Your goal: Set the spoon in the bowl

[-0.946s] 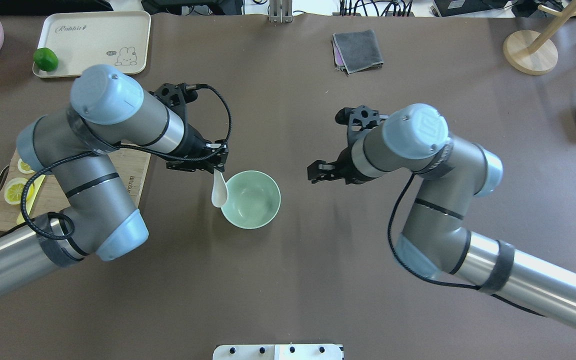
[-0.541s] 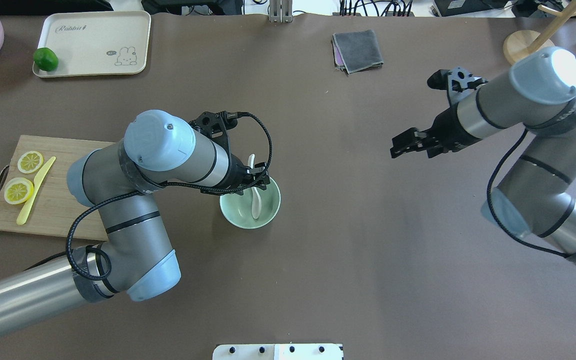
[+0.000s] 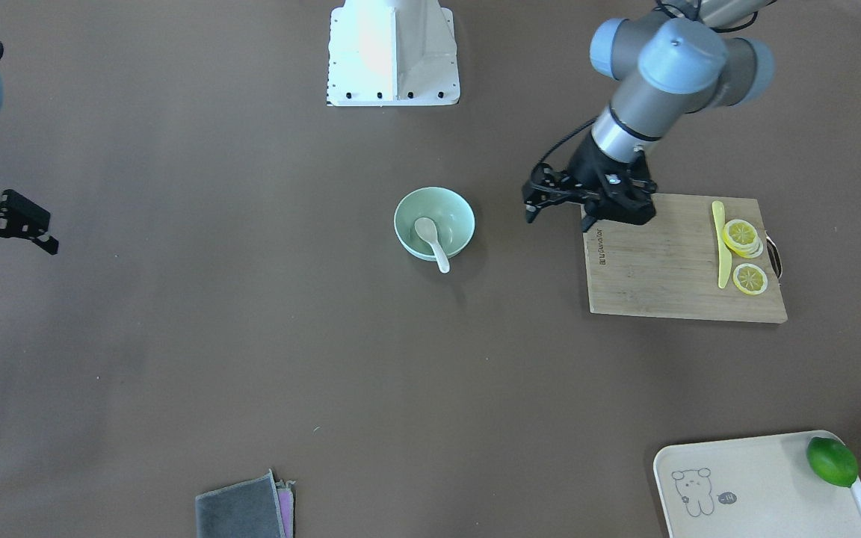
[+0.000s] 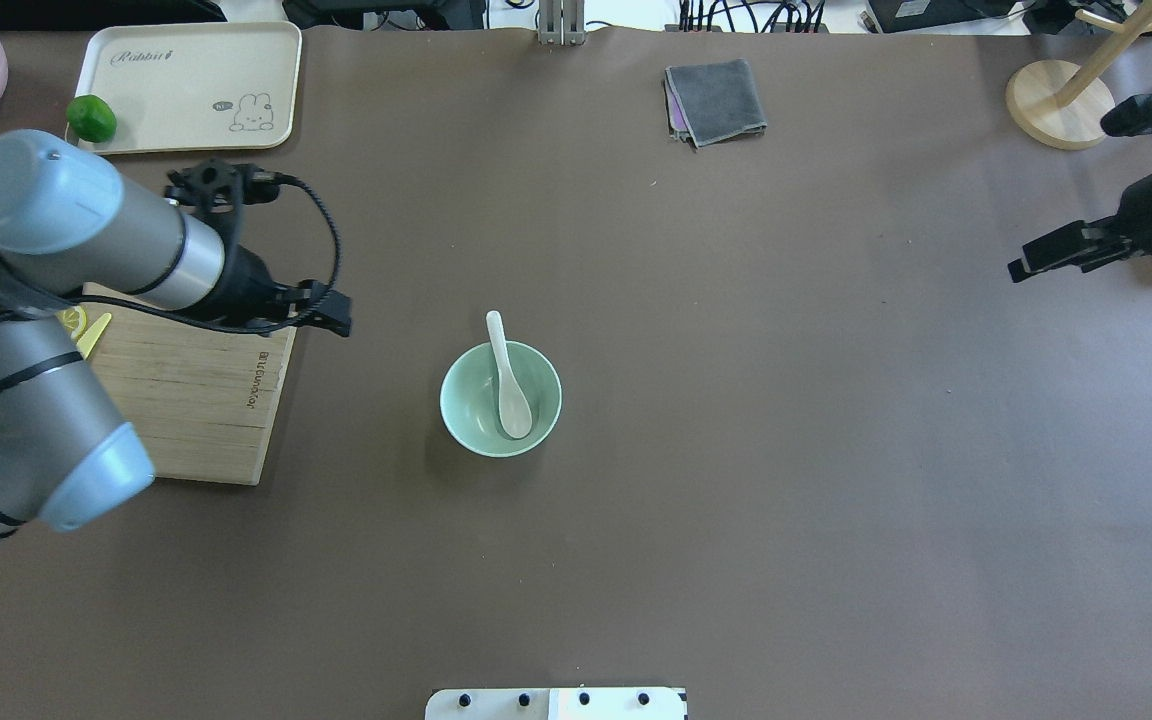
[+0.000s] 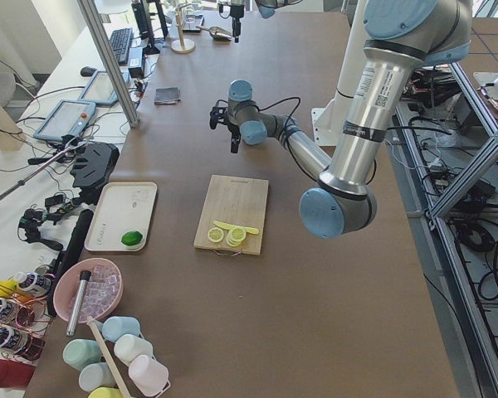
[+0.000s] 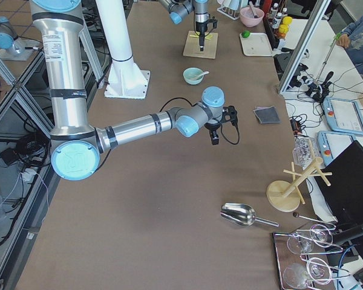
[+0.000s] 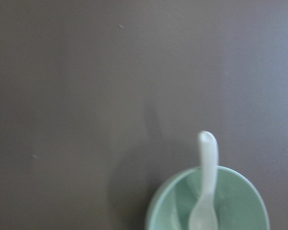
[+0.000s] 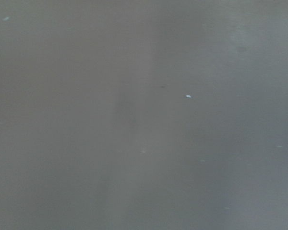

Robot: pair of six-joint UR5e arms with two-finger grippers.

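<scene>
The white spoon lies in the mint-green bowl at the table's middle, scoop down inside and handle resting on the far rim. Both show in the front view, spoon in bowl, and in the left wrist view, spoon in bowl. My left gripper is open and empty, well left of the bowl, at the wooden board's corner; in the front view its jaws stand apart. My right gripper is open and empty at the far right edge, at the far left edge in the front view.
A wooden board with lemon slices and a yellow knife lies left of the bowl. A tray with a lime, a grey cloth and a wooden stand are at the back.
My left gripper has let go of the spoon, which now rests in the bowl, and has pulled back left to the board. My right arm has swung further right.
</scene>
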